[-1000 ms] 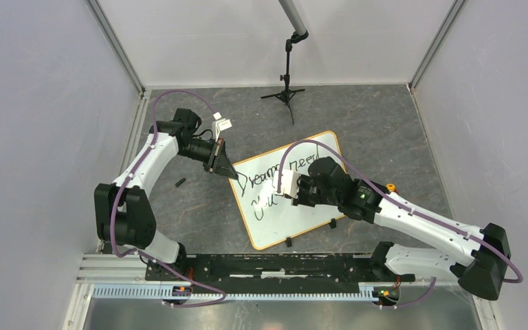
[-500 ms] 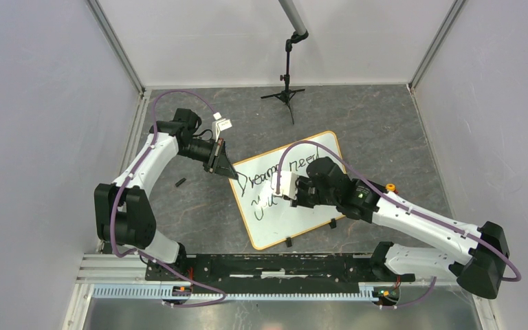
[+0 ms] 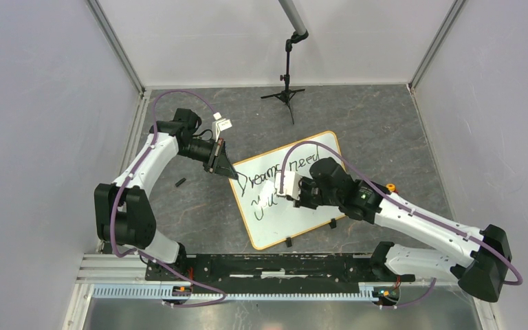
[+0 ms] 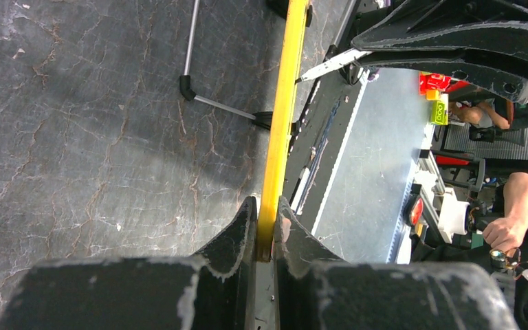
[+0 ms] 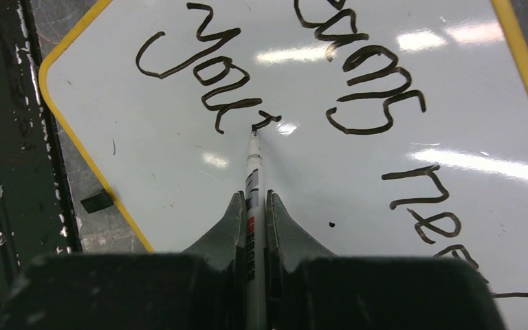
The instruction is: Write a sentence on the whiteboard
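Observation:
The whiteboard lies tilted on the grey floor, white with a tan-orange rim. My left gripper is shut on the rim at the board's left corner, its jaws pinching the yellow edge. My right gripper is shut on a white marker. The marker's black tip touches the board at the end of "your". The sentence in black reads "Dreams need" on one line and "your" on the second.
A black tripod stand stands behind the board. A small black cap lies on the floor left of the board. Two black clips sit at the board's near edge. A small orange item lies by the right edge.
My right gripper has shifted slightly with the marker while staying on the second line. The left gripper has not moved.

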Robot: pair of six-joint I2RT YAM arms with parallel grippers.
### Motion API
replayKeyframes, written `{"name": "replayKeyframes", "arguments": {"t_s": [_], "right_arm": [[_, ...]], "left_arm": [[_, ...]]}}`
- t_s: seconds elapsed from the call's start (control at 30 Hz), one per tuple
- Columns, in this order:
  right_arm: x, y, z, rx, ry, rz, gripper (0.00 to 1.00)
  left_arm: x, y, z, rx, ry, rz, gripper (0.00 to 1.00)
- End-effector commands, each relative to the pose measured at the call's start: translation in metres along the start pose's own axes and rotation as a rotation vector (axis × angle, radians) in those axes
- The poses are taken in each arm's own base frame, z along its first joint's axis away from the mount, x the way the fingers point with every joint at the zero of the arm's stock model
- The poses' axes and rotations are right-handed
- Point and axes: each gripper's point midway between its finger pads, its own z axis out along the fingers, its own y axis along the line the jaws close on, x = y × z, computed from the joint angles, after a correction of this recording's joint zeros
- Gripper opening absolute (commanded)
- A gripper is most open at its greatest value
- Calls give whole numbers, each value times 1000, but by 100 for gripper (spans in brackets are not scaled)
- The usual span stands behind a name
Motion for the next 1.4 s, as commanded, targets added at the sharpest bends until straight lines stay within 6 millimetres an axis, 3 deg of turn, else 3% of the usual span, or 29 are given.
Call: {"name": "replayKeyframes", "arguments": {"t_s": [0.0,0.13,0.27,0.53,0.83,1.23,1.37], "right_arm": [[29,20,3,-79,82,13,0],[34,29,4,-118,88,8,0],[27,27,4,-115,70,8,0],[8,1,1,1,16,42,0],[8,-25,-8,82,10,91,0],[15,-16,-10,44,14,99,0],[0,-11,-16,4,-46,86,0]], "left_arm": [[-5,12,2,-58,15,49,2],[-4,12,3,-57,16,45,3],[-4,12,3,-56,17,47,2],[-4,12,3,-56,18,45,3],[-4,13,3,-55,18,44,2],[-3,14,3,-57,21,41,2],[-4,13,3,-59,19,43,2]]}}
